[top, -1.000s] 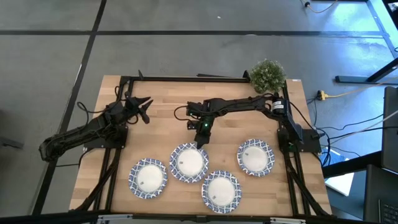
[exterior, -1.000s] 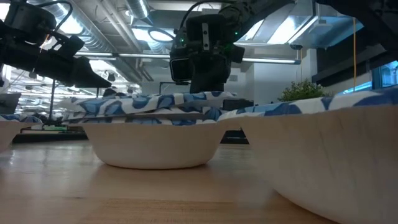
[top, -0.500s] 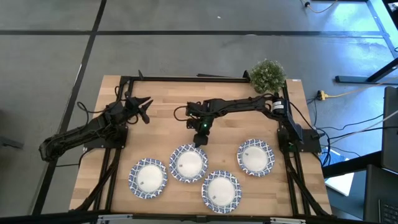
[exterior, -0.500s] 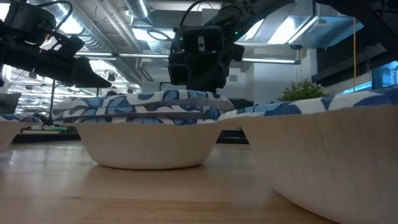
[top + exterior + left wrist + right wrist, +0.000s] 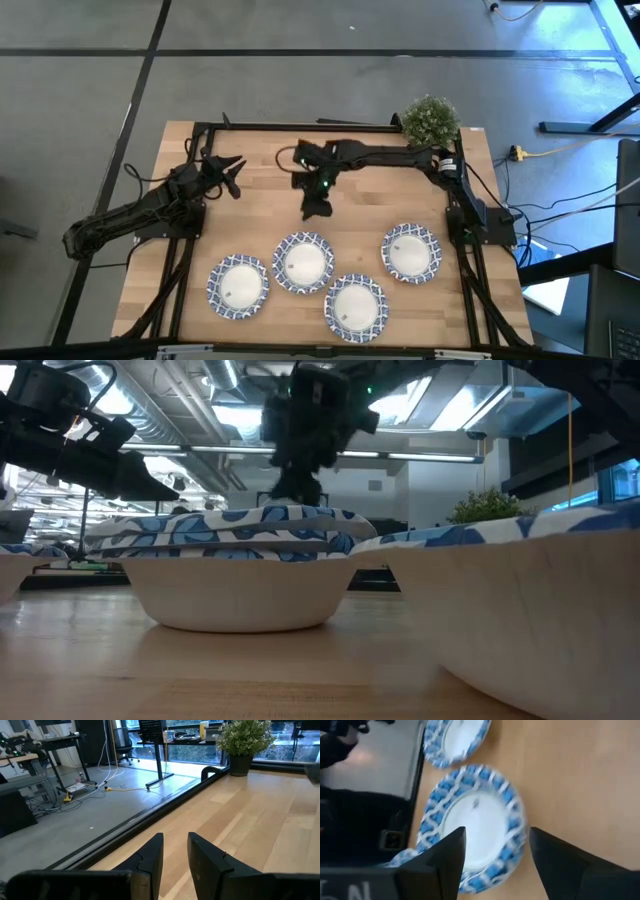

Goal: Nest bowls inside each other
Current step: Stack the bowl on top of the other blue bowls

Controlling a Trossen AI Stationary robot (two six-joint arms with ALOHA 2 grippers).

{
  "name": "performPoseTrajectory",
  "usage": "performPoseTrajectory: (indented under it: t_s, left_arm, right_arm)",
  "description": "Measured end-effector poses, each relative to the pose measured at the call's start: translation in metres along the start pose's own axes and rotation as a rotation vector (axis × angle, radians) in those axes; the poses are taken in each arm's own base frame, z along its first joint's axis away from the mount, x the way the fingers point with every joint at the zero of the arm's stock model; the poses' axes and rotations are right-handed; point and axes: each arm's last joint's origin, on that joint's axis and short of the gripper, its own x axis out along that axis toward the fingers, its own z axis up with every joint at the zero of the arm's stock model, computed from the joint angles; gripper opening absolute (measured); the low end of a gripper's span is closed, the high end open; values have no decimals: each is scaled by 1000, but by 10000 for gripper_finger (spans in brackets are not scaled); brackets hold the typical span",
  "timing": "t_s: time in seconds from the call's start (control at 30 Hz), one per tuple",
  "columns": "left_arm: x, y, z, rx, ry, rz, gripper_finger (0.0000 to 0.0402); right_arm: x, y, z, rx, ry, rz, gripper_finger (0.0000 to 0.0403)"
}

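Blue-rimmed white bowls sit on the wooden table near its front edge: one at the left (image 5: 238, 285), a middle one (image 5: 304, 263), one nearest the front (image 5: 355, 306) and one at the right (image 5: 410, 252). In the low view the middle one (image 5: 238, 575) shows several rims layered in a stack, resting on its base. My right gripper (image 5: 318, 205) hangs open above the table, just beyond the stack's far rim, touching nothing; its wrist view looks down on the stack (image 5: 475, 820). My left gripper (image 5: 232, 168) waits at the far left, a narrow gap between its fingers (image 5: 175, 852).
A small green potted plant (image 5: 430, 120) stands at the table's far right corner. A black frame (image 5: 300, 126) runs along the far edge. Bare wood lies between the arms and behind the bowls.
My right gripper has opened and let go of the far rim of the top bowl, then risen and drawn back toward the table's far edge. The bowl, tilted a second ago, now lies level in the middle stack.
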Motion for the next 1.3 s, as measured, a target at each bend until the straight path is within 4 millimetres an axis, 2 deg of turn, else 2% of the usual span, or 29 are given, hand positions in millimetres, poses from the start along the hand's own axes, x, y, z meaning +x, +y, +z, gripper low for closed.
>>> performPoseTrajectory:
  t_s: [0.2, 0.33, 0.43, 0.63, 0.9, 1.07, 1.3]
  left_arm:
    - [0, 0, 0, 0, 0, 0, 82]
    - [0, 0, 0, 0, 0, 0, 82]
    - [0, 0, 0, 0, 0, 0, 82]
    - [0, 0, 0, 0, 0, 0, 82]
    - [0, 0, 0, 0, 0, 0, 82]
    - [0, 0, 0, 0, 0, 0, 82]
    - [0, 0, 0, -1, -1, 0, 82]
  right_arm:
    - [-55, 19, 34, -213, -171, -276, 218]
    - [-96, 29, 34, -242, -265, -332, 218]
    - [-119, 33, 24, -232, -299, -353, 218]
    - [-138, 50, -13, -268, -385, -397, 218]
    - [-145, 66, -93, -167, -535, -485, 218]
    - [-140, 84, -140, -166, -626, -435, 218]
    - [-129, 105, -192, -225, -700, -355, 218]
